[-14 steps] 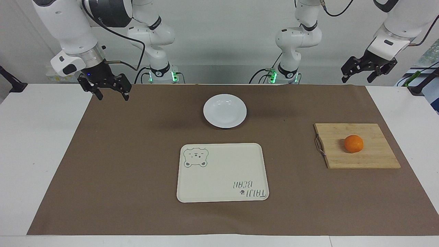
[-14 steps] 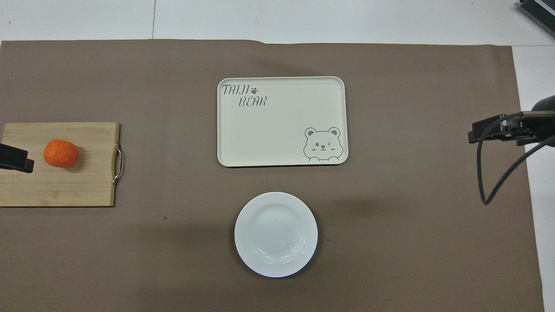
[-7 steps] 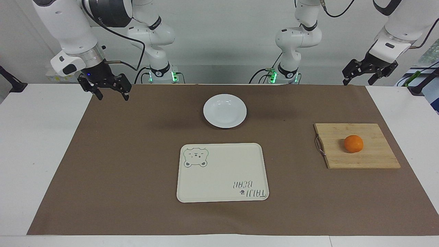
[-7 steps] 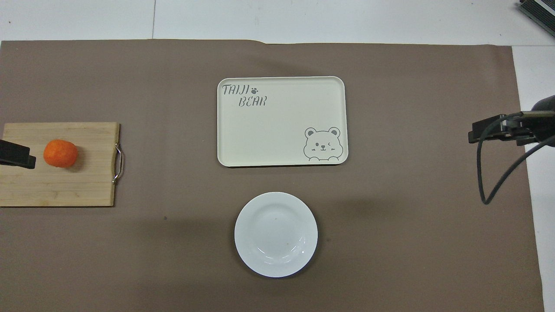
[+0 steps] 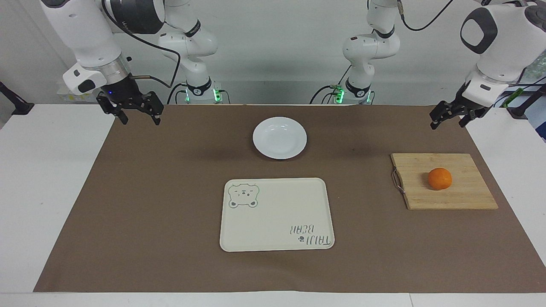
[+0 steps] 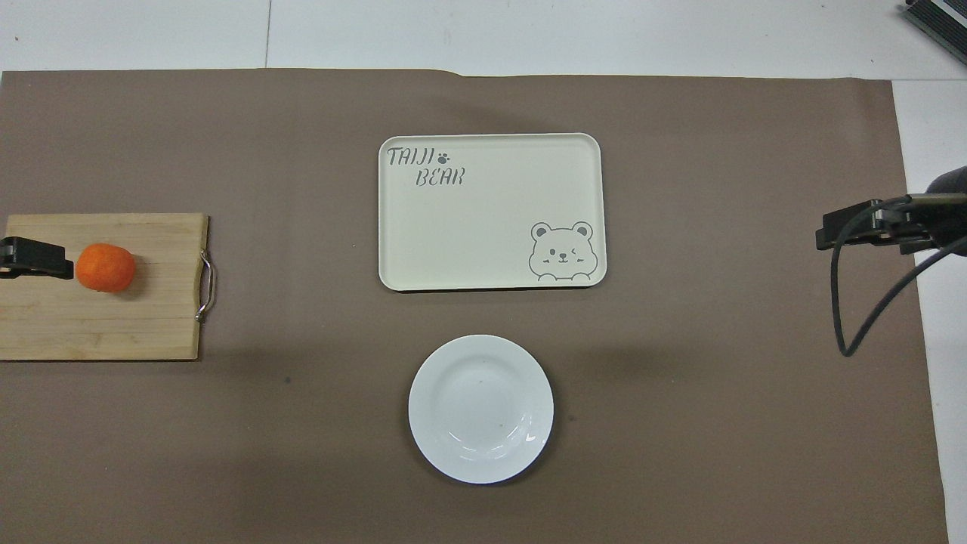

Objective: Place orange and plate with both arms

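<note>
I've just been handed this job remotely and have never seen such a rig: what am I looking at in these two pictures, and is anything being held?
Two white robot arms work at one table. One picture faces them from across the table; the other looks down from above their own end, so the sides are swapped between them.

On the brown mat lie a white plate, a cream tray with a bear drawing farther from the robots, and a wooden cutting board with an orange on it, toward the left arm's end.

The left gripper hangs open in the air near the board. The right gripper waits open over the mat's edge at its own end. Nothing is held.
</note>
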Robot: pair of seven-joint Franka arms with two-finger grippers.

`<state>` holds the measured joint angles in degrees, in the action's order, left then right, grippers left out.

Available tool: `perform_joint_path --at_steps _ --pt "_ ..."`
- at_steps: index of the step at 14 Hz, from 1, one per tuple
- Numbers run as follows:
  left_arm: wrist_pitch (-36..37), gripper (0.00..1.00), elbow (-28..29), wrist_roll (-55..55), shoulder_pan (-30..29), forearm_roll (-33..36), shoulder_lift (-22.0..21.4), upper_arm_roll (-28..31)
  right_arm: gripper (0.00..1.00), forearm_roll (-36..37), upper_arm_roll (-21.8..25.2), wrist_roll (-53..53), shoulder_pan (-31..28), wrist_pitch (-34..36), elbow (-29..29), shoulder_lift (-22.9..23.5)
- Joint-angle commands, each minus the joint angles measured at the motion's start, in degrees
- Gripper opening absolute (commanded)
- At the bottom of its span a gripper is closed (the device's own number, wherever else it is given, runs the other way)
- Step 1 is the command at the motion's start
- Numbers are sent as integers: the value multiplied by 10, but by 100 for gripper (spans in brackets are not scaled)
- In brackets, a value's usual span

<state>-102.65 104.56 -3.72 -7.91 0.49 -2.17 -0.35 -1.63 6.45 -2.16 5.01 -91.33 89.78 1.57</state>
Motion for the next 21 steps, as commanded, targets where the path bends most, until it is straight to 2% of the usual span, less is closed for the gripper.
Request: perform_joint_path --at_steps 1,5,7,21 --pt "-37 100 22 -2 -13 2 13 -4 100 8 -3 -12 -3 9 -9 3" --pt "-96 100 52 -14 -15 2 22 -4 100 8 -4 -12 -3 9 -9 3" --pt "-103 100 52 -23 -15 2 23 -4 100 8 -4 -12 -3 9 -9 3" --pt "-104 100 50 -27 -11 2 25 -4 100 8 -4 -12 -3 9 -9 3"
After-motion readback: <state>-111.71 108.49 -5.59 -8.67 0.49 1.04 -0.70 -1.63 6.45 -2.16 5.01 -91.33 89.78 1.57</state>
